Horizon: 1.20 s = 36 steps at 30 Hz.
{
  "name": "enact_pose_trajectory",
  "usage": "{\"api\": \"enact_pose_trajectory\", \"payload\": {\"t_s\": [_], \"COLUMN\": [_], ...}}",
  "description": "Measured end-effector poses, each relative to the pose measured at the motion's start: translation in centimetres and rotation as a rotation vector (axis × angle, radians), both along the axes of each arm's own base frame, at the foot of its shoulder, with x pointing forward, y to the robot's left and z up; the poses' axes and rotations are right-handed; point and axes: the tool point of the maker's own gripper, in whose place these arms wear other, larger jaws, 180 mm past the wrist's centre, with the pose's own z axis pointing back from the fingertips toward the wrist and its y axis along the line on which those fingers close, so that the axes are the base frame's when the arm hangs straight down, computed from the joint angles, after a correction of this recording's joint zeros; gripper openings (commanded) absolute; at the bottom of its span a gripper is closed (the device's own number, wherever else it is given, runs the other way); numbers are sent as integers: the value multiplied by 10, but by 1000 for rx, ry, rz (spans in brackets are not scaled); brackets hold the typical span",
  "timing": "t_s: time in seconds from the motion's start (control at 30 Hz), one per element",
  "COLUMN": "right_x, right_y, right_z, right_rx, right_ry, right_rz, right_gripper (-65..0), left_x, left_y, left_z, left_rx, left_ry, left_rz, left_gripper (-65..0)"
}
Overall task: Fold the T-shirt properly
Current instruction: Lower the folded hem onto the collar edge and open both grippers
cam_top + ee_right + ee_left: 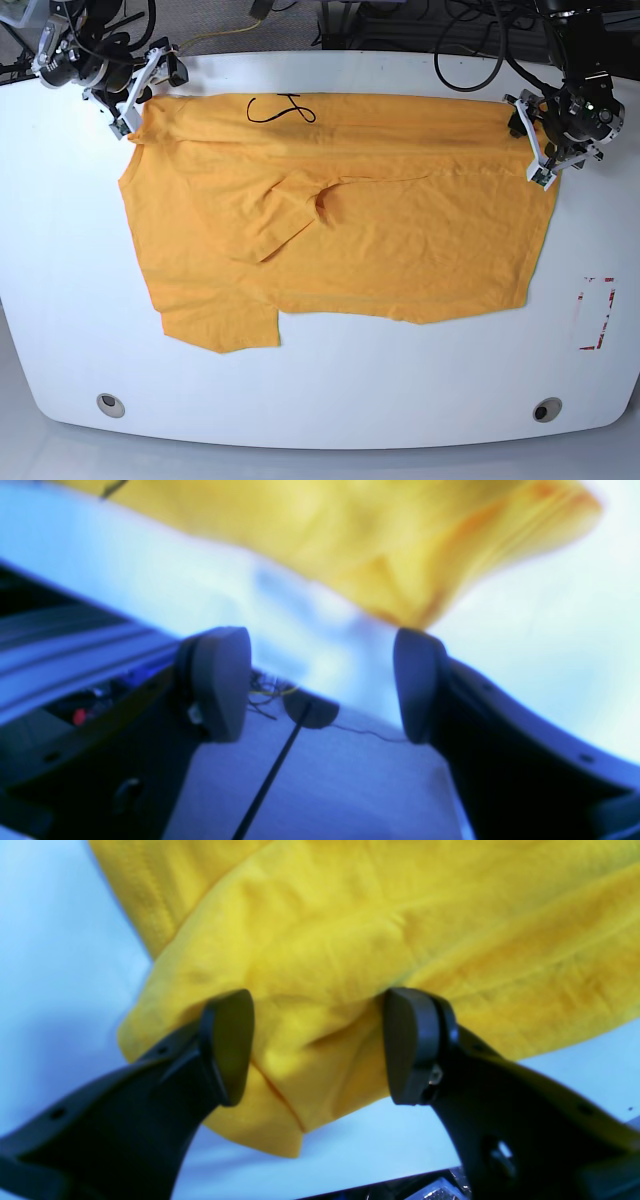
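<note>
The orange-yellow T-shirt (380,230) lies spread and wrinkled on the white table (330,390). A sleeve is folded in over its middle, and thin black line markings (275,108) sit near its far edge. My left gripper (535,150) is at the shirt's far right corner. In the left wrist view it (320,1047) is open, its jaws standing either side of a bunched fold of the shirt (350,940). My right gripper (135,100) is at the shirt's far left corner. In the blurred right wrist view it (320,685) is open and empty, with the shirt's corner (395,580) just beyond its right fingertip.
A red-outlined rectangle (597,312) is marked on the table at the right. Two round fittings (111,404) (546,409) sit near the front edge. Cables and gear (400,25) crowd the space behind the back edge. The table's edge (280,710) lies under my right gripper.
</note>
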Motion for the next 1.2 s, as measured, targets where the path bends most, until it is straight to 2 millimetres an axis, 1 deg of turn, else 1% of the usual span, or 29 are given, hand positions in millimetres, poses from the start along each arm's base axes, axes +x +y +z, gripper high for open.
{"api": "enact_pose_trajectory", "payload": {"t_s": [0.13,0.2,0.23,0.27,0.33,0.43,0.47,0.5,0.57,0.67,0.7,0.77,0.83,0.87,0.97,1.03,1.1,1.13,1.2], "right_x": [1,7,11,17,33,51,55,59,63,60,59,61,61,59,56,53,52,52,52], "right_y": [-6,-7,-4,2,18,20,19,18,15,5,-4,-24,-34,-36,-31,-31,-30,-30,-30], "right_z": [2,11,15,21,34,40,39,39,31,19,15,15,15,14,10,3,-4,-7,-13], "right_rx": [-24,-43,-32,-8,75,89,79,72,49,-26,-79,-157,-191,-193,-171,-166,-150,-139,-119], "right_ry": [1,-26,-48,-75,-148,-193,-199,-206,-191,-147,-127,-122,-123,-120,-113,-89,-70,-63,-52], "right_rz": [12,31,37,43,50,45,38,25,-4,-17,-22,-64,-104,-125,-142,-150,-160,-169,-190], "right_gripper": [-220,-220,-220,-220,-220,-220,-220,-220,-220,-220,-220,-220,-220,-220,-220,-220,-220,-220,-222], "left_x": [0,1,2,3,13,27,28,25,19,9,5,-3,-6,-8,-15,-19,-18,-17,-14], "left_y": [1,-1,-3,-4,-13,-21,-15,-10,0,12,14,15,17,19,31,29,18,14,14], "left_z": [0,4,7,13,38,74,83,84,86,86,84,73,64,58,38,24,12,10,10], "left_rx": [3,2,4,14,-12,-115,-129,-135,-155,-149,-146,-163,-181,-184,-164,-177,-202,-213,-212], "left_ry": [0,-7,-13,-17,-89,-232,-260,-258,-260,-254,-243,-208,-185,-172,-134,-106,-88,-93,-122], "left_rz": [0,-5,-12,-16,-33,-14,7,26,71,108,112,128,145,156,195,197,176,173,173], "left_gripper": [-272,-272,-272,-272,-272,-272,-272,-271,-269,-268,-268,-268,-268,-268,-268,-269,-271,-271,-271]}}
